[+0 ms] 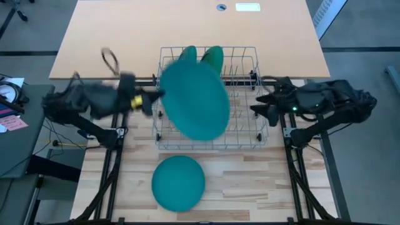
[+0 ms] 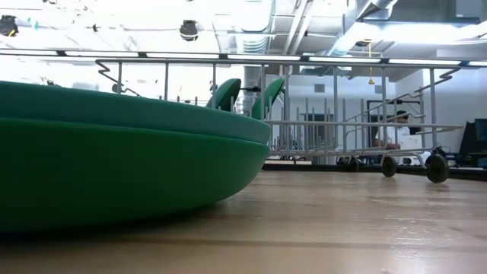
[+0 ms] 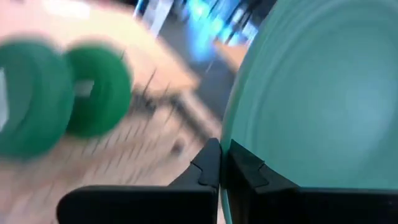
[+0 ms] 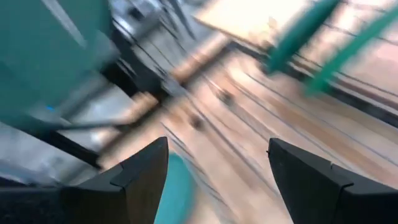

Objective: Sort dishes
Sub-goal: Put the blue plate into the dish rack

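Observation:
My left gripper (image 1: 155,100) is shut on a large teal plate (image 1: 195,100) held over the wire rack (image 1: 250,134); the plate also fills the right part of the left wrist view (image 3: 323,106). Two green plates (image 1: 187,55) (image 1: 214,56) stand on edge between the rack's wires at its far end. They also show in the low view (image 2: 225,93) and the left wrist view (image 3: 96,90). More teal plates (image 1: 179,182) lie flat on the table in front of the rack. My right gripper (image 1: 259,107) is open and empty at the rack's right side. My left gripper pinches the teal plate's rim (image 3: 229,163) between its two fingers, at the plate's left edge. The fingers come about level from the table's left. The plate is lifted clear above the rack, its broad face tilted and showing in the high view.
The flat plates at the near edge fill the low view's left (image 2: 114,167) and look like two stacked. The rack has upright wire tines (image 2: 335,114) and small wheels (image 2: 437,169). Bare wooden table (image 1: 262,187) lies at the near right, and a tan surface (image 1: 125,31) behind the rack.

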You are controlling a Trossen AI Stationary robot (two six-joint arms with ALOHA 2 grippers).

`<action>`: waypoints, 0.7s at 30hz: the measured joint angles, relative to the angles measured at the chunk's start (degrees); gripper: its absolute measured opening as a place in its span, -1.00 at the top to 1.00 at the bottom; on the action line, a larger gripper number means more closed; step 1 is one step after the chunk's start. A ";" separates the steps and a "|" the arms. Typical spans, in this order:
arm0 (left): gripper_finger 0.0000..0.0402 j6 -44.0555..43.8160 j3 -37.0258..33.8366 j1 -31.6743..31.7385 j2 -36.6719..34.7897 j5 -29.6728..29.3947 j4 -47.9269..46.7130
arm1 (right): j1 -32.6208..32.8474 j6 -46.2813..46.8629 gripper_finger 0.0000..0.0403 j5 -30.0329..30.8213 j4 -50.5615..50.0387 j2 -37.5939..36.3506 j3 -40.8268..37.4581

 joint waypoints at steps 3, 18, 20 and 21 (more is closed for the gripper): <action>1.00 8.45 1.18 8.74 0.00 9.77 12.07 | -1.35 1.14 -0.40 -0.11 -8.59 -1.26 -0.50; 1.00 14.61 1.18 27.30 11.17 63.37 67.68 | -7.29 -2.78 -0.40 -2.55 -7.87 -5.14 -10.02; 1.00 14.81 1.18 27.30 13.85 66.12 75.35 | -7.19 -3.71 -0.40 -4.14 -7.70 -4.77 -10.03; 1.00 14.66 1.18 27.32 15.12 67.18 79.15 | -7.10 -4.06 -0.40 -4.93 -7.44 -4.65 -10.01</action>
